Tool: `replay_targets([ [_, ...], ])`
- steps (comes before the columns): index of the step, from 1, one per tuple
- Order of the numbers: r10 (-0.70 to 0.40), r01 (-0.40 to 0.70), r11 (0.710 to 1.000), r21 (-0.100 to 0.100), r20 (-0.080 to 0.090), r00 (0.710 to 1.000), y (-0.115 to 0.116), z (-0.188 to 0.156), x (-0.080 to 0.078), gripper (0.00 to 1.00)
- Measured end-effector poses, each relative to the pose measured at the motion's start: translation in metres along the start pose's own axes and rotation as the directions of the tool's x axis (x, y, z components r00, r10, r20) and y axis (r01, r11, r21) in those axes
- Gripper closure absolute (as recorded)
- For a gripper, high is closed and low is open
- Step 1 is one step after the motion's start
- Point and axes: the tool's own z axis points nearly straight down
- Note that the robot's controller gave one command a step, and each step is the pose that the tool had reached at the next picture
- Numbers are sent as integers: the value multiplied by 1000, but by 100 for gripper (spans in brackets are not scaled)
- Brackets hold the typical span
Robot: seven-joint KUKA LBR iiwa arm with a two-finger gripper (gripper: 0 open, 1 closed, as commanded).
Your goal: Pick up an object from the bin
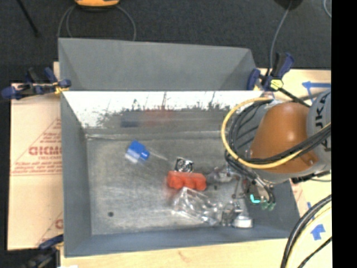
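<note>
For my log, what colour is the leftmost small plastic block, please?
The small plastic block is blue; camera view.

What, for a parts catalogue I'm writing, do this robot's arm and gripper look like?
The arm has a pale grey body with dark lettering, and a rounded orange-brown cover at its wrist. Black cables and a yellow one loop round that cover. The gripper is dark metal, with a small teal light beside it.

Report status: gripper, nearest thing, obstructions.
Gripper low at right front of bin, at edge of clear crumpled plastic. Red block just left. Silver cap close beside.
</note>
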Motion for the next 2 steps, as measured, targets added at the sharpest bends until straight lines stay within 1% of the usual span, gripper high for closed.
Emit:
replay_targets([
  [1, -183, 183, 983, 3, 18, 983, 10, 52, -4, 0],
  [2, -120, 120, 993, -2, 11, 993, 43, 33, -2, 0],
])
